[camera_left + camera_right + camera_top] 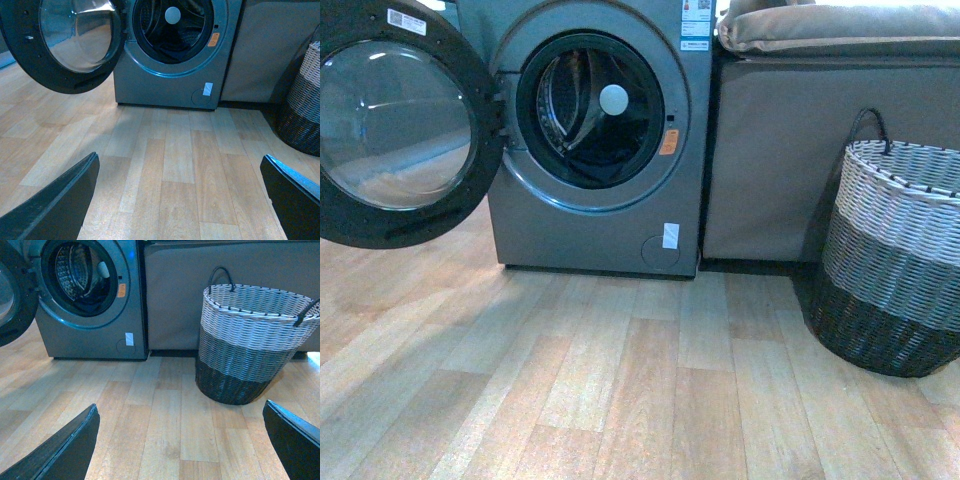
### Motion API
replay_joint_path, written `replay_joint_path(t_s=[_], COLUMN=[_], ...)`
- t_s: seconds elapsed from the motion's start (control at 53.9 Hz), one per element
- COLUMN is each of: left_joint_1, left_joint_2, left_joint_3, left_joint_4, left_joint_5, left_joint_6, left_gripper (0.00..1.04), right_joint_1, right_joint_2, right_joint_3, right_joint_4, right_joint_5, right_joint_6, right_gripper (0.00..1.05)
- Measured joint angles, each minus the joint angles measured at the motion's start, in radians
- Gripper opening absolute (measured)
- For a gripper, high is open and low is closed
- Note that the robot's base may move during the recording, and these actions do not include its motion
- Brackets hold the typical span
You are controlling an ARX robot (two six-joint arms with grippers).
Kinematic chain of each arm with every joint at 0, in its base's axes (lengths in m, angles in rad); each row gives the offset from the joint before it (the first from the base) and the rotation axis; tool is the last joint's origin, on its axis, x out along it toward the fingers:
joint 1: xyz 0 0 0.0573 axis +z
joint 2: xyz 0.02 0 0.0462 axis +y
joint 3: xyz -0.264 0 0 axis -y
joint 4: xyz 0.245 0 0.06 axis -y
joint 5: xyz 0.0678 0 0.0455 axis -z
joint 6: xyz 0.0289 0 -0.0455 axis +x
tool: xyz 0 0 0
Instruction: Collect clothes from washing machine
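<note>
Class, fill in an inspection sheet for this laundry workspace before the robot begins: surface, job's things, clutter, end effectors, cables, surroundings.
Surface: wood-plank floor, with some glare.
Job's things: washing machine with its door swung wide open; a dark mass low in the drum, probably the clothes, hard to make out.
Clutter: nothing seen.
End effectors: left end effector and right end effector both open, holding nothing, above the floor.
Cables: nothing seen.
Surroundings: two-tone wicker basket to the right of the machine; grey upholstered unit between and behind them.
</note>
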Motion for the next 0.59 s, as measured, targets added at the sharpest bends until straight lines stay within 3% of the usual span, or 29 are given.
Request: replay_joint_path(t_s=[0.593], left_joint_1=[0.000], left_joint_2=[0.000], left_joint_3=[0.000], left_joint_4=[0.000], left_joint_5=[0.000], left_joint_6=[0.000], left_gripper=[0.98], right_joint_1=[0.000], right_joint_2=[0.000], right_joint_3=[0.000], right_joint_4=[0.000], right_joint_5=[0.000], right_joint_6=[0.000], right_gripper=[0.97])
